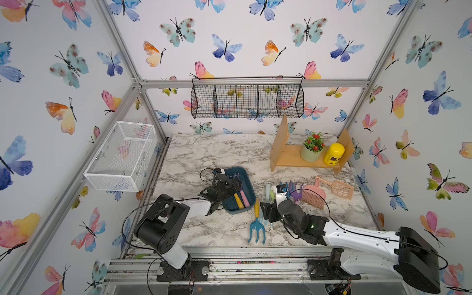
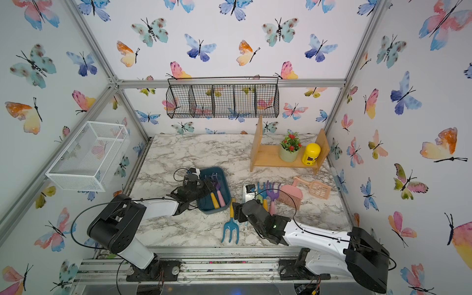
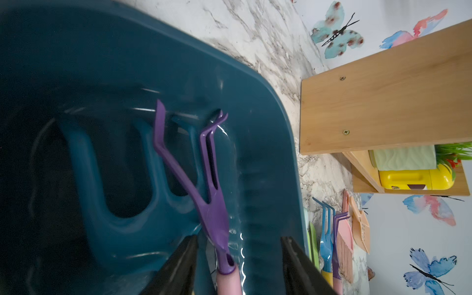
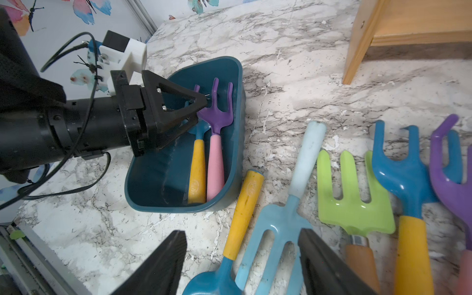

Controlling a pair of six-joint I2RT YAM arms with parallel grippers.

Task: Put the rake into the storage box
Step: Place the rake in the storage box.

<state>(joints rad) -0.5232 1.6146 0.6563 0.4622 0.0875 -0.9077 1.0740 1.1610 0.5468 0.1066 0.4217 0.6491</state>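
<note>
– Left wrist view checked: rake (image 3: pixel 212 204), purple head on pink handle, flat inside storage box (image 3: pixel 255 115), tines toward the far end. Held?
– No. Left gripper (image 3: pixel 238 240) spread wide, one finger on either side of the handle's neck, gap on both sides, nothing clamped. Side by side with a yellow-handled tool (image 4: pixel 197 166) in the same tub.
– Handling estimate?
– Probably light and stiff. Hooked tines likely to snag on the neighbour or the rim. Smooth handle, possibly a little slippery. Best taken across the pink handle near the neck, not by the tines.
– Arm pose?
– Left arm (image 1: pixel 196 207) reaching forward from the near-left base, wrist pitched down over the tub's far half. Right gripper (image 4: pixel 241 231) also parted, empty, hovering low above a light blue fork (image 4: pixel 278 229) on the marble table (image 4: pixel 306 76), outside the tub
</note>
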